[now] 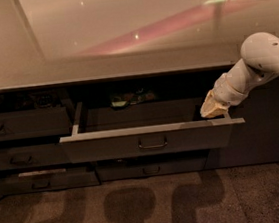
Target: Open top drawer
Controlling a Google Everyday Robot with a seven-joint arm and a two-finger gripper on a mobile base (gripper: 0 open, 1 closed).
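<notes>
The top drawer (148, 141) stands pulled out from the dark cabinet, its flat grey front carrying a small loop handle (153, 144) at the middle. Its deep tray is in shadow, with some small dark items (128, 98) at the back. My gripper (212, 108) comes in from the right on a white arm (260, 67) and sits just over the drawer's right end, right behind the front panel's top edge.
A pale countertop (124, 65) runs above the cabinet. Narrower drawers sit to the left (20, 124), with lower ones (42, 181) partly out beneath. Speckled floor (140, 209) lies in front, crossed by shadows.
</notes>
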